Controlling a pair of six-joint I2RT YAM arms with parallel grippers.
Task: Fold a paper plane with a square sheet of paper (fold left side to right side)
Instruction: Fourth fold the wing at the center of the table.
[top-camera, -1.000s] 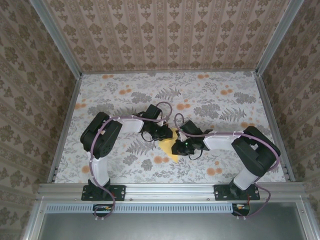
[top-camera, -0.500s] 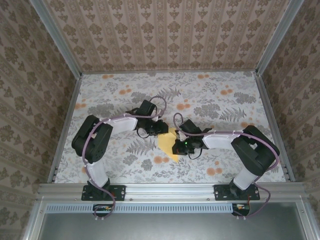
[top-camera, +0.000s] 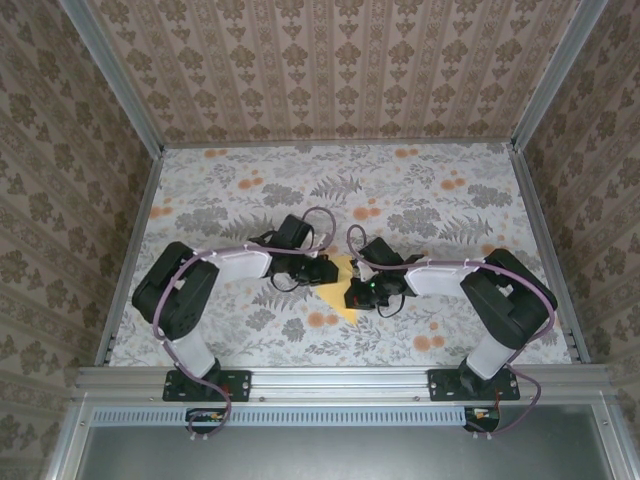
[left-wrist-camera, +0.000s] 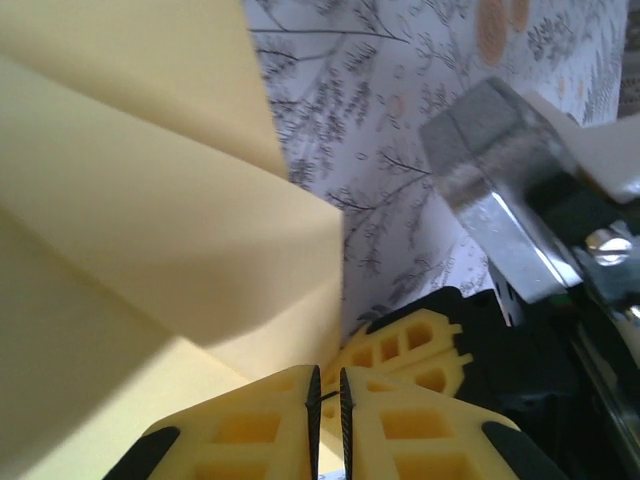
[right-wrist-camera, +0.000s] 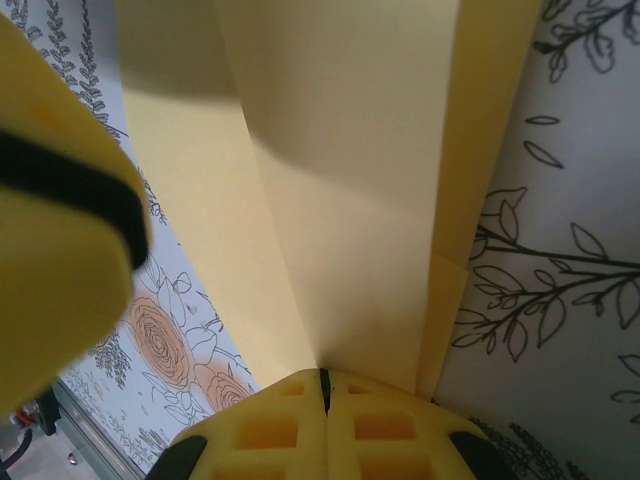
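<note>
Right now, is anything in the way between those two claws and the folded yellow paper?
Nothing visible is. The right claw is pinched shut on the folded yellow-orange paper sheet, and the left claw is still slightly open at its edge.

Paper (top-camera: 346, 306): thin, plain yellow-orange, already folded down to a narrow wedge. From the top camera I see it lying mid-table, slightly toward the front edge. Its point faces the arm bases and its wider end faces the back.

Left wrist view: the paper (left-wrist-camera: 150, 210) shows overlapping layers. One flap is lifted off the layer beneath and shades it, with a straight fold edge running diagonally.

Right wrist view: the paper (right-wrist-camera: 340, 180) rises as long panels meeting at a centre crease, with a narrower strip along the right side. The crease runs straight into the right gripper (right-wrist-camera: 323, 385), which pinches it.

The left gripper (left-wrist-camera: 328, 400) has its pads nearly together at the flap's edge; I read that as not yet a pinch.
</note>
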